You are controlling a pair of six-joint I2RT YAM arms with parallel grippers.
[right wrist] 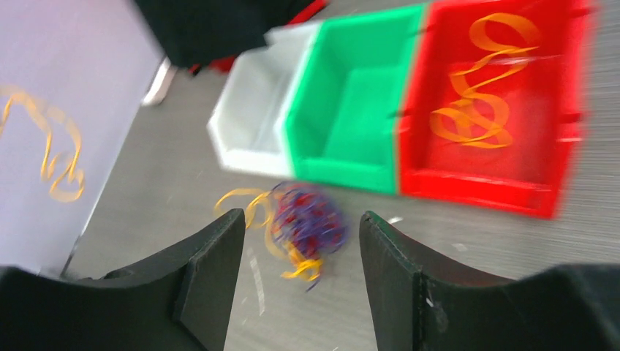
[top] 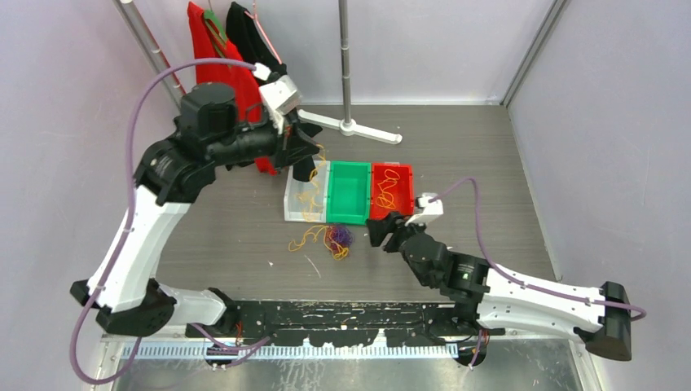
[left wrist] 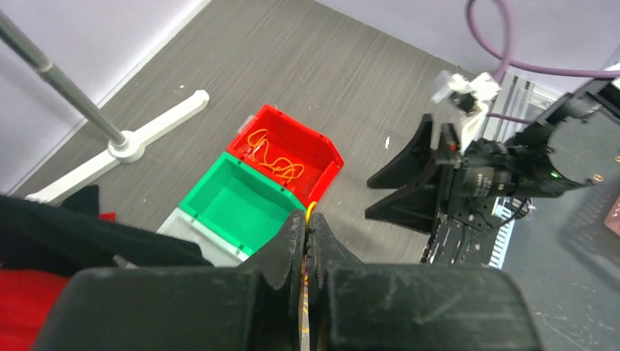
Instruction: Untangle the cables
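a: start at the left, what has the left gripper got?
b: its fingers are clenched on a thin orange-yellow cable; the left wrist view shows the strand pinched right at the tips. the gripper is raised above the white bin and the cable hangs free in the air, as far as i can tell
a: so the step in hand is dropping that one off?
b: that's my reading. come lower first, so the loose end sits inside the walls, then let go. released from up there, a springy wire could flop over the rim
a: and in front of the bins?
b: the wad lies on the table, just before the white and green bins: dark purple and red loops, with orange strands trailing out to its left. that part is not yet untangled
a: the green bin?
b: nothing in it that i can see. the red bin touching it holds one loopy orange cable
a: and the right gripper?
b: low, just right of the wad, fingers spread and grasping nothing. its own view frames the wad between them, though blurred. i'd have it pin the purple knot while the left draws an orange end out slowly, so the wad doesn't drag along
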